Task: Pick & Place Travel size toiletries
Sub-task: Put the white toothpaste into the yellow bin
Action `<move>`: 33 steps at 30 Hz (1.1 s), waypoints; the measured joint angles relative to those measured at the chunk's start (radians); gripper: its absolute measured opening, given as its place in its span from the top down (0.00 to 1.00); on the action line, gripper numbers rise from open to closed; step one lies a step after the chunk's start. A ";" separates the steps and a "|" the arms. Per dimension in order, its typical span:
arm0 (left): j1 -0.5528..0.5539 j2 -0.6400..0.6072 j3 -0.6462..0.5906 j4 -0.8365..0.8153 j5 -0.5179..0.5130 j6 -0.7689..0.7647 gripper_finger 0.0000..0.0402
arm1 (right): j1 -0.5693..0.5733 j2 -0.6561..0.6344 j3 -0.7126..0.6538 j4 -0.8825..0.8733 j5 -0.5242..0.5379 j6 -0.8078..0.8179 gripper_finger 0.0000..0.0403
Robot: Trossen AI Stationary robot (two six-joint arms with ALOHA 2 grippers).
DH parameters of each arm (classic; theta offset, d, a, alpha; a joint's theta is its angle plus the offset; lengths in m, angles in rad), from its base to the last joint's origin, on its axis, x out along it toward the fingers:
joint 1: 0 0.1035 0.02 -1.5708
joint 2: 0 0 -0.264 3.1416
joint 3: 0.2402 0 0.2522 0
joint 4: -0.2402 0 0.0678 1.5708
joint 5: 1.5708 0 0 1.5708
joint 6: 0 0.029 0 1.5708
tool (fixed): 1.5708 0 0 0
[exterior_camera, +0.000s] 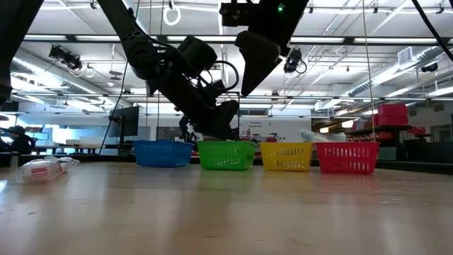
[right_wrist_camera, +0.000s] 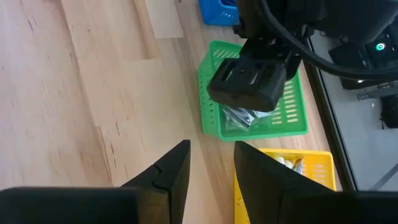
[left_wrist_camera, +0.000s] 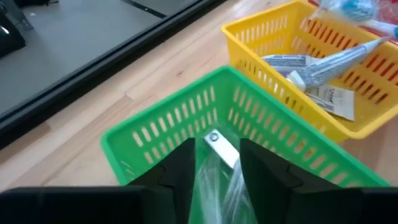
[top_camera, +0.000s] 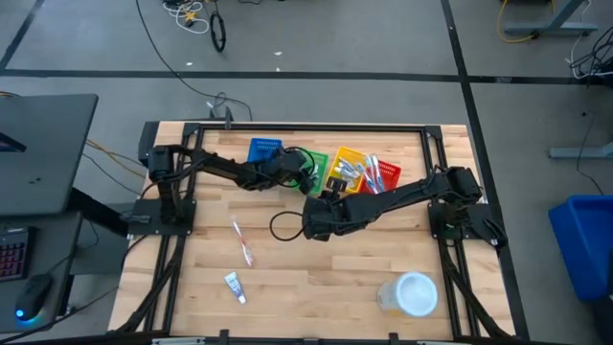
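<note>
My left gripper (left_wrist_camera: 217, 171) hangs low over the green basket (top_camera: 316, 163), letting go of a clear-wrapped toiletry (left_wrist_camera: 216, 163). More shiny wrapped pieces (right_wrist_camera: 239, 118) lie inside that basket. My right gripper (right_wrist_camera: 212, 168) hovers empty above bare wood near the table's middle (top_camera: 321, 218), its fingers a narrow gap apart. A wrapped toothbrush (top_camera: 241, 240) and a small white tube (top_camera: 235, 286) lie flat on the table toward its near left. White tubes (left_wrist_camera: 314, 70) rest in the yellow basket (top_camera: 345, 171). My left gripper is letting go of the clear-wrapped toiletry between its two fingers, coming from above and pointing down into the green basket. The wrapper's silvery end with a hole (left_wrist_camera: 214, 139) pokes out past the fingertips toward the basket's wall. Whether that end rests on the basket does not show.
Blue (top_camera: 265, 150), green, yellow and red (top_camera: 385, 174) baskets stand in a row along the far edge. A large round translucent container (top_camera: 410, 294) sits near the near right corner. A black cable loop (top_camera: 283, 226) lies beside my right gripper. Open wood stretches across the near half.
</note>
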 joint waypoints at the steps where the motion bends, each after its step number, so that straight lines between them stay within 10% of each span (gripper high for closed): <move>1: 0.001 0.000 0.000 0.004 0.000 0.006 0.65 | 0.000 0.000 0.000 0.000 -0.002 0.001 0.66; 15: -0.011 -0.128 0.000 -0.058 0.056 0.047 0.57 | -0.008 0.000 0.000 -0.001 -0.103 0.042 0.70; 33: -0.170 -0.641 -0.026 -1.014 0.224 0.060 0.61 | -0.006 0.000 -0.001 -0.032 -0.226 0.079 0.71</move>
